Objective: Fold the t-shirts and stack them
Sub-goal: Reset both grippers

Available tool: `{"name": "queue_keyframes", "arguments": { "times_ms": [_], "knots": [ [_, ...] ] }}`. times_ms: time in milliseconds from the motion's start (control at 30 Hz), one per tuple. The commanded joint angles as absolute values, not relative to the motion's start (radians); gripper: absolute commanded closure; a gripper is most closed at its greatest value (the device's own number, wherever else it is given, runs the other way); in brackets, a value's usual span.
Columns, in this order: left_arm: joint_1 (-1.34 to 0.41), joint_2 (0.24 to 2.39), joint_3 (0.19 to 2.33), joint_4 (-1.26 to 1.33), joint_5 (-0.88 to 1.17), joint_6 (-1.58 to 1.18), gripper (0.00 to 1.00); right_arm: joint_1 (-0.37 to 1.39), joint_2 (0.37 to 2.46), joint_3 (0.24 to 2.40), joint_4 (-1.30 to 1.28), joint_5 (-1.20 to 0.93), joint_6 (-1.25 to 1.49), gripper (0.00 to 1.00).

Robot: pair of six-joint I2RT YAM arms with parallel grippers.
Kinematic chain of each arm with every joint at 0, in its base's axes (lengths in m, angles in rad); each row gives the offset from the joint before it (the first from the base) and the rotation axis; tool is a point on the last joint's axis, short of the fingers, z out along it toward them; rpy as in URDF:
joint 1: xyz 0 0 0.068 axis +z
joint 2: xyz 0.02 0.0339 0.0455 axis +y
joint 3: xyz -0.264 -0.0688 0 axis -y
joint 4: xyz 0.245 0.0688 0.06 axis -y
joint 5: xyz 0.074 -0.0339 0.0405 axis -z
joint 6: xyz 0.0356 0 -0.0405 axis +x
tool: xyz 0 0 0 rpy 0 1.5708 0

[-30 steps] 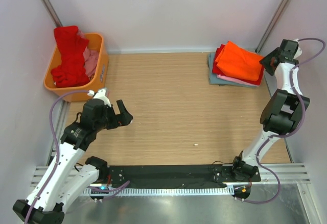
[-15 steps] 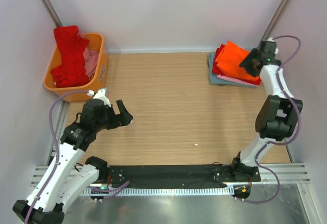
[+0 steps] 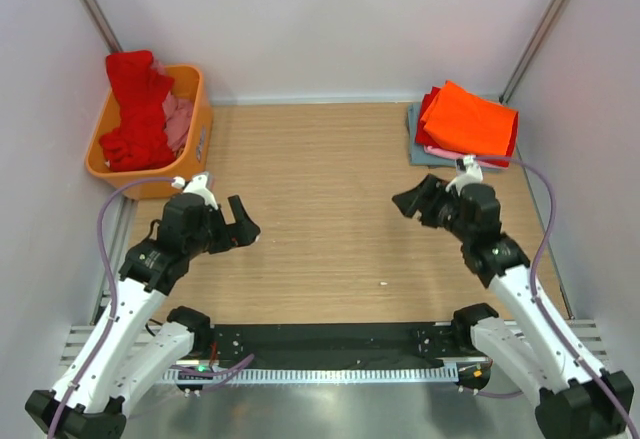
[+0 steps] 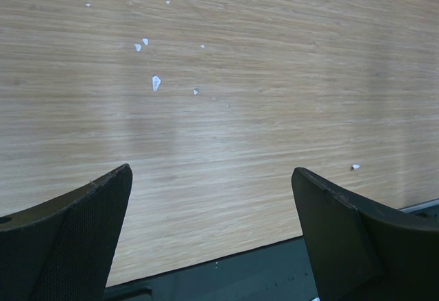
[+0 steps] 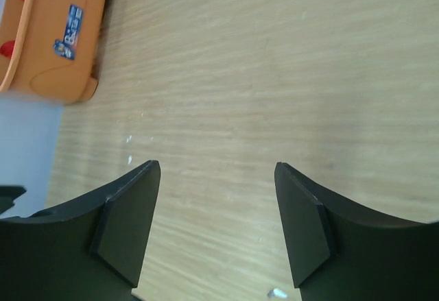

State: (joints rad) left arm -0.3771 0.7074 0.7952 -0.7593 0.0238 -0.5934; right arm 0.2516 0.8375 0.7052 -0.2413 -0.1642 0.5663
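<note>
A stack of folded t-shirts stands at the back right of the table, a bright orange one (image 3: 472, 119) on top, red, pink and grey-blue (image 3: 415, 139) layers under it. A loose red t-shirt (image 3: 132, 109) and a pink one (image 3: 178, 119) hang out of the orange basket (image 3: 195, 144) at the back left. My left gripper (image 3: 243, 225) is open and empty above bare wood at the left. My right gripper (image 3: 412, 202) is open and empty above bare wood, in front of the stack. In the right wrist view the basket (image 5: 55, 40) shows at the upper left.
White walls close the back and sides. A black rail (image 3: 330, 344) runs along the near edge, also seen in the left wrist view (image 4: 226, 273). Small white flecks (image 4: 155, 81) lie on the wood, one (image 3: 383, 283) near the front.
My right arm has swung down from the stack at the back right to the table's middle right, its gripper open and empty. The left arm has not moved.
</note>
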Motion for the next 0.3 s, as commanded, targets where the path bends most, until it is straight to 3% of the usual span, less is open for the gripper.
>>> {"name": "queue_keyframes", "arguments": {
  "times_ms": [0, 267],
  "knots": [
    [-0.371, 0.715, 0.808, -0.735, 0.028, -0.571, 0.0, 0.282, 0.679, 0.52, -0.089, -0.222, 0.759, 0.26],
    [-0.371, 0.56, 0.782, -0.701, -0.141, -0.595, 0.0, 0.291, 0.442, 0.328, -0.091, -0.2, 0.765, 0.23]
  ]
}}
